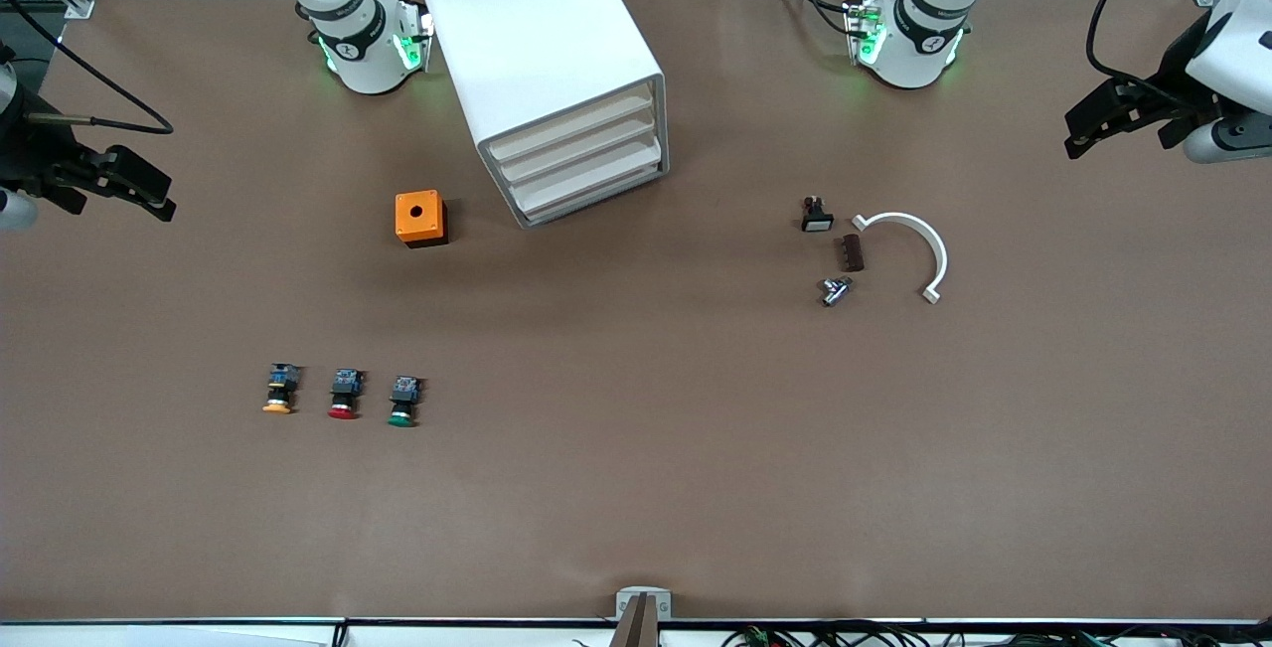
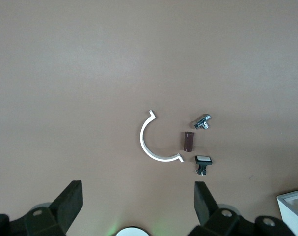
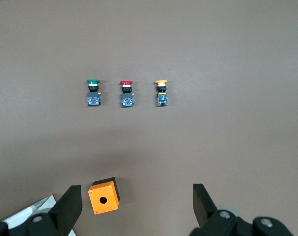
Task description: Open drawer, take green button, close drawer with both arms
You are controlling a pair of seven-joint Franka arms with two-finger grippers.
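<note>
The white cabinet (image 1: 542, 51) stands near the robots' bases, with its three cream-white drawers (image 1: 586, 165) all shut. The green-capped button (image 1: 401, 402) lies on the table nearer the front camera, at the end of a row of three; it also shows in the right wrist view (image 3: 93, 92). My right gripper (image 1: 159, 195) hangs open and empty over the table edge at the right arm's end, and its fingers (image 3: 72, 201) stand wide apart. My left gripper (image 1: 1073, 130) hangs open and empty over the left arm's end, its fingers (image 2: 72, 196) spread wide.
A red-capped button (image 1: 344, 395) and an orange-capped button (image 1: 280, 390) lie beside the green one. An orange box (image 1: 420, 218) with a hole sits beside the cabinet. A white half ring (image 1: 914, 249), a brown block (image 1: 853, 252), a metal fitting (image 1: 833, 290) and a small black part (image 1: 816, 216) lie toward the left arm's end.
</note>
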